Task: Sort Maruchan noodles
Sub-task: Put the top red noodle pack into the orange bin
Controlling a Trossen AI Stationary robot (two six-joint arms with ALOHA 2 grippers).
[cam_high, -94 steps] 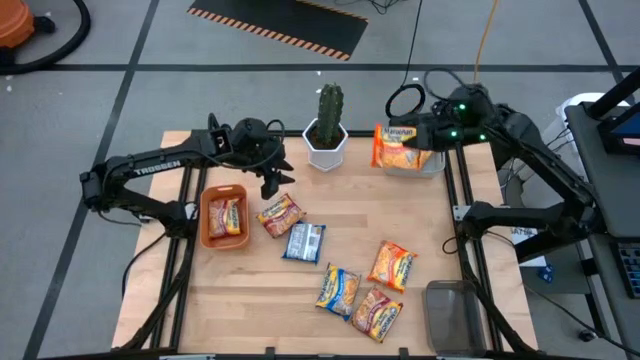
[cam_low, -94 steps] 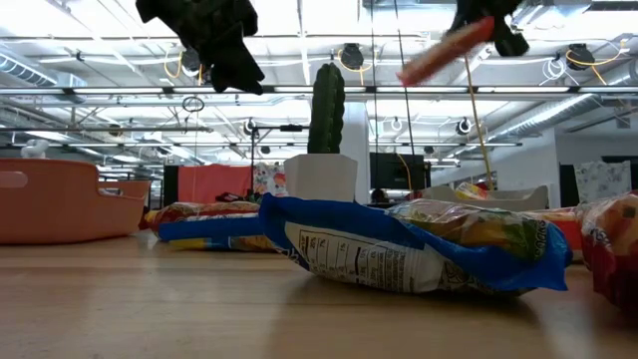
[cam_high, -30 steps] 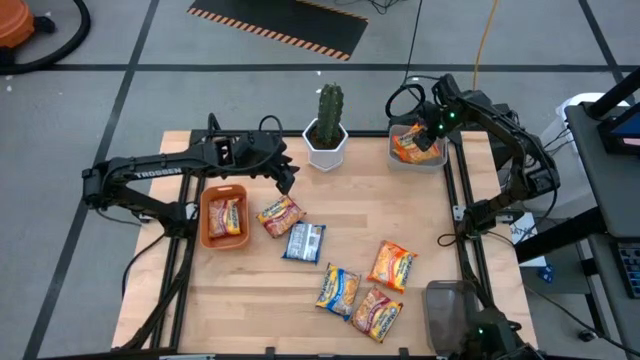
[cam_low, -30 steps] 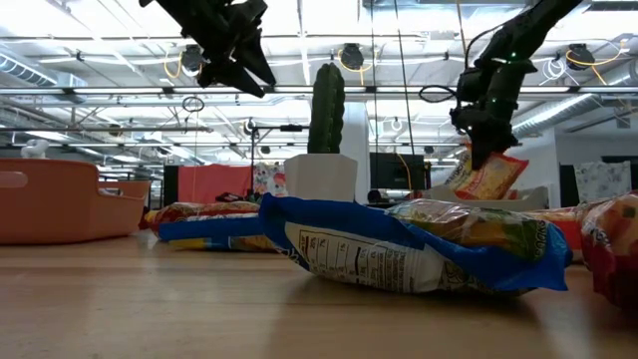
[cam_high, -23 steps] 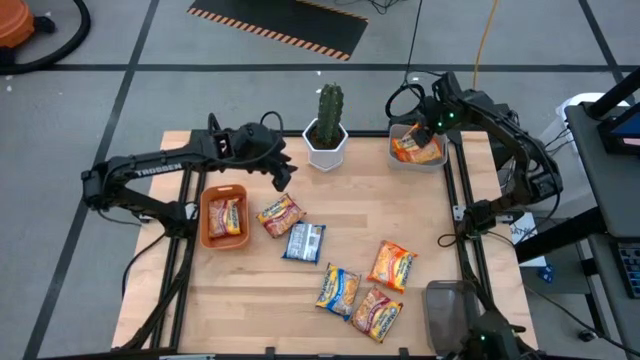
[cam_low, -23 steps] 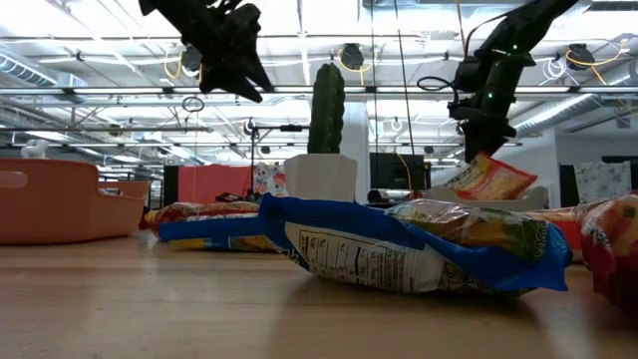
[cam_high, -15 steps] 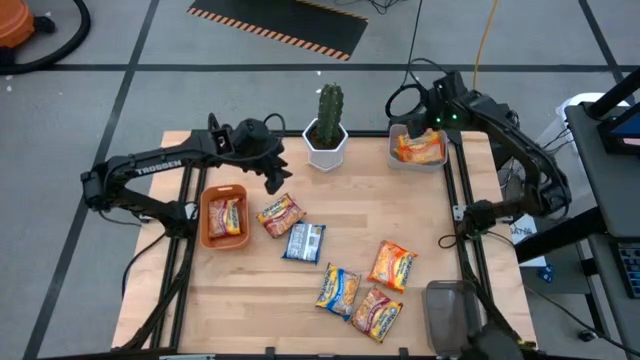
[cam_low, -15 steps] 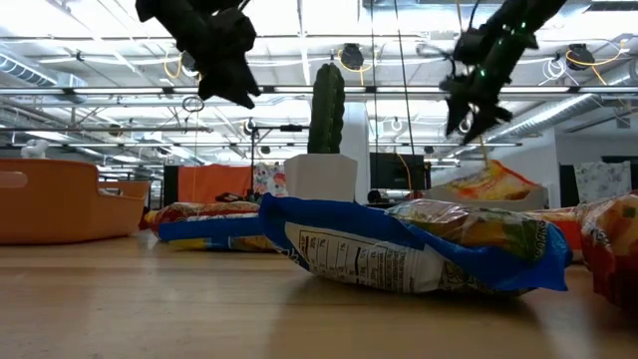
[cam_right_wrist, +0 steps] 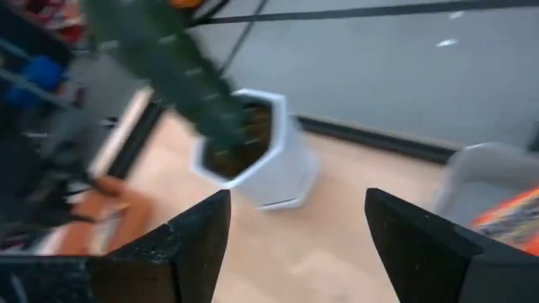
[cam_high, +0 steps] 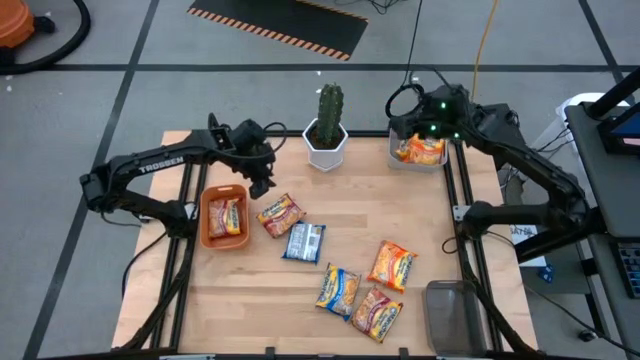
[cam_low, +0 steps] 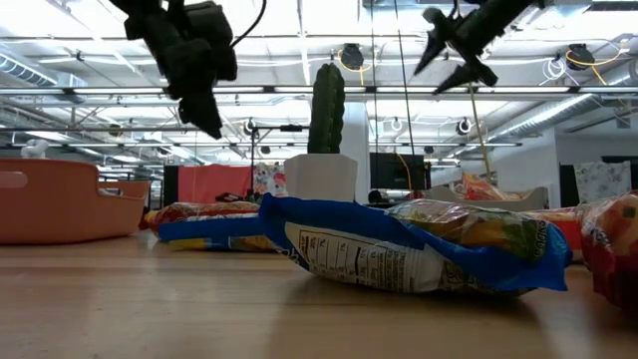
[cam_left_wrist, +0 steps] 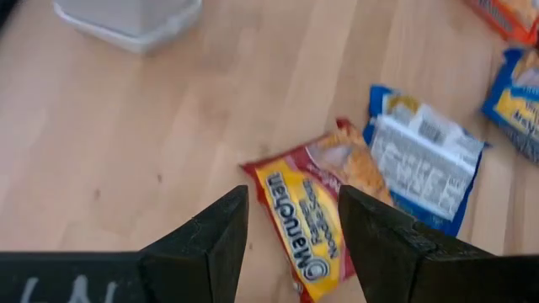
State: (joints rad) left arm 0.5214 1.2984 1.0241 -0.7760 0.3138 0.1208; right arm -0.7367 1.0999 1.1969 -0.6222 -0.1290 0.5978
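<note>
My left jaws [cam_high: 266, 186] hang above the bench [cam_high: 350, 225], just over the near end of a red-and-yellow Maruchan packet [cam_high: 280, 213]. Through my left wrist camera that packet [cam_left_wrist: 324, 215] lies flat between my two dark fingers, which stand apart with nothing in them. Touching its far edge is a blue-and-white packet [cam_high: 304, 241], lying with its printed back upward [cam_left_wrist: 425, 164].

Beside my left arm sits the orange bin [cam_high: 206, 226], with one red-and-yellow packet [cam_high: 225, 215] inside it.

My right jaws [cam_high: 405, 122] hover at the back of the bench, between the potted cactus [cam_high: 327, 124] and the grey bin [cam_high: 432, 164], spread wide and empty. In the low view they point out sideways high over the bench [cam_low: 451, 50]. Two orange packets lie in the grey bin, leaning on its wall.

Three more packets lie toward the front right of the bench: an orange one [cam_high: 392, 266], a blue-and-yellow one [cam_high: 339, 290], and a red-orange one [cam_high: 376, 313], the last two touching. A clear bin [cam_high: 452, 315] stands at the front right corner.
</note>
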